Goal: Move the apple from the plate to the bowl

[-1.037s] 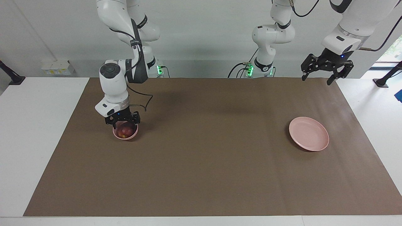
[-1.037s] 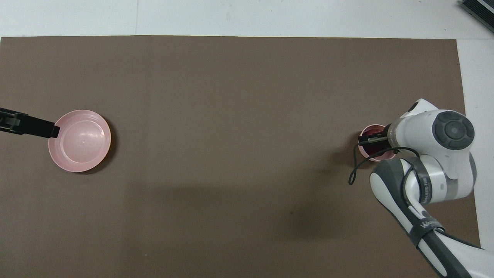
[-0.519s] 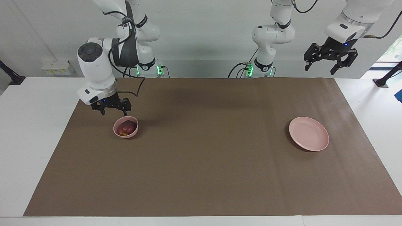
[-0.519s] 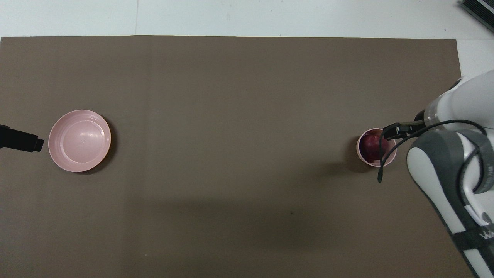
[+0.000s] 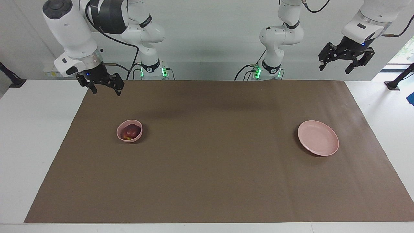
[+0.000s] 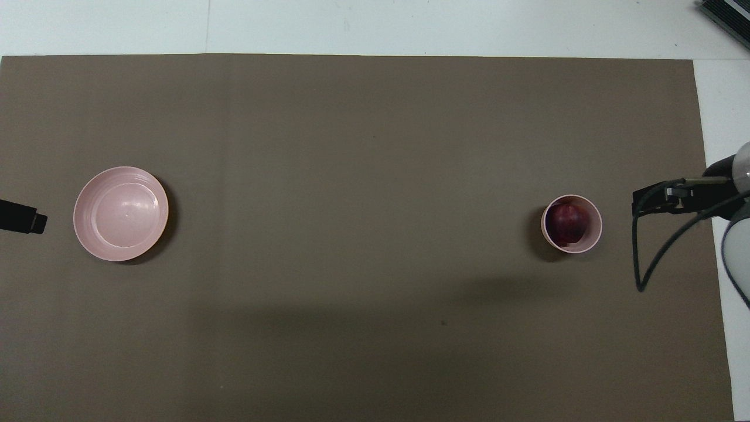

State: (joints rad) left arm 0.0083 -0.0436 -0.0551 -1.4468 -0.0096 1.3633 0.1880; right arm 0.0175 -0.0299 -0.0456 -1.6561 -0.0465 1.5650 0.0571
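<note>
The dark red apple lies in the small pink bowl toward the right arm's end of the table; it also shows in the overhead view, inside the bowl. The wide pink plate is bare toward the left arm's end, and shows in the overhead view too. My right gripper is open and empty, raised over the mat's edge beside the bowl. My left gripper is open and empty, held high over the mat's corner by the plate.
A brown mat covers the table, with white tabletop at both ends. The right gripper with part of its wrist and a bit of the left gripper reach into the overhead view.
My right gripper has let go of the apple in the bowl, risen and drawn back toward its end of the table. The left gripper has lifted a little and pulled away from the plate.
</note>
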